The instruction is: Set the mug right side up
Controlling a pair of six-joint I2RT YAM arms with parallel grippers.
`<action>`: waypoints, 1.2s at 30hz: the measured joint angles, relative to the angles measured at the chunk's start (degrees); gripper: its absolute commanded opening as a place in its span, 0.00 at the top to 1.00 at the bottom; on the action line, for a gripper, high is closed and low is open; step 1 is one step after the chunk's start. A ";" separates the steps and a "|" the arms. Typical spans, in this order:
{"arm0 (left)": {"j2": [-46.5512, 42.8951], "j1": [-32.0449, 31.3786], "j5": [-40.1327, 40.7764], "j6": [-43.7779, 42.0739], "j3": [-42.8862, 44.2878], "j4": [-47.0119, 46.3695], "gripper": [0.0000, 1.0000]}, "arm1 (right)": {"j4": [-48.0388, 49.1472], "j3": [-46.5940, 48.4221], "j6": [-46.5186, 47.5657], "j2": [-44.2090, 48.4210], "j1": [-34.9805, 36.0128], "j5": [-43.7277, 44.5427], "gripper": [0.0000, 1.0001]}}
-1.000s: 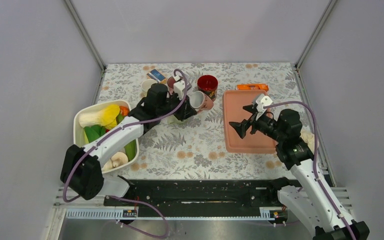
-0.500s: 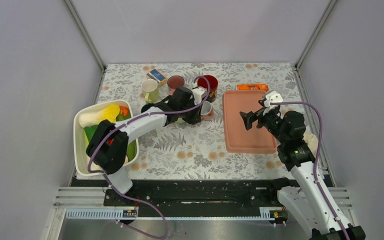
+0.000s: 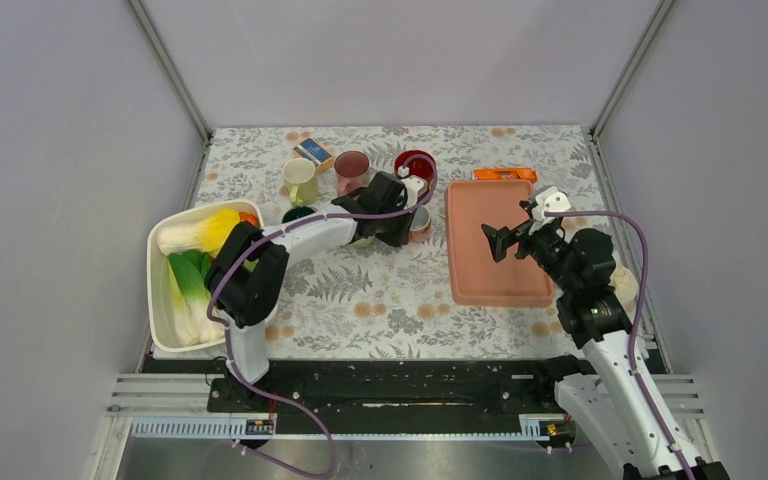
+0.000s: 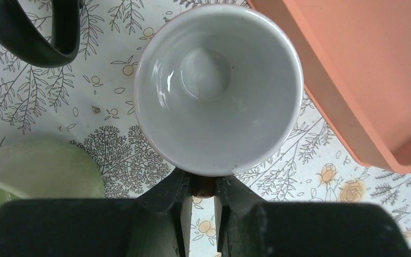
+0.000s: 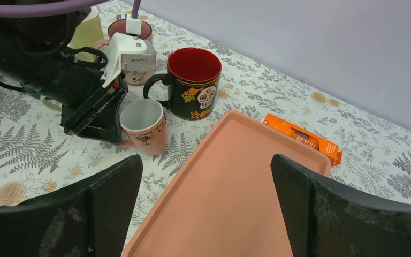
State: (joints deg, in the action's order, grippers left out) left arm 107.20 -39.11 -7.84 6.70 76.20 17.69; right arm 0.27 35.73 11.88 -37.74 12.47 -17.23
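Note:
The pink mug point(image 3: 421, 222) with a white inside point(image 4: 217, 88) stands mouth up on the flowered cloth, just left of the salmon tray point(image 3: 501, 262). My left gripper point(image 4: 203, 184) is shut on its brown-pink handle, fingers pinching from both sides. In the right wrist view the mug point(image 5: 145, 126) sits against the left gripper's black fingers point(image 5: 97, 124). My right gripper point(image 5: 206, 163) hangs open over the tray with nothing between its fingers, well to the right of the mug.
A black skull mug point(image 3: 415, 165) with a red inside stands just behind the pink one. Further left are a pink mug point(image 3: 351, 170), a yellow-green mug point(image 3: 300, 180) and a dark mug point(image 3: 298, 214). A white basket point(image 3: 157, 300) of vegetables sits left; an orange packet point(image 3: 505, 174) lies behind the tray.
My left arm has come down with the mug. The right gripper has lifted slightly and shifted towards the tray's back.

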 measured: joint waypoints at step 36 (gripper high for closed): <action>-0.39 -0.87 1.20 0.79 0.85 2.38 0.01 | -0.85 -0.39 1.49 0.83 -0.11 -0.42 0.01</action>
State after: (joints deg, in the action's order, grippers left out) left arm 106.80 -39.99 -6.63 7.49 77.06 20.08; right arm -0.58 35.33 13.37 -36.91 12.36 -17.65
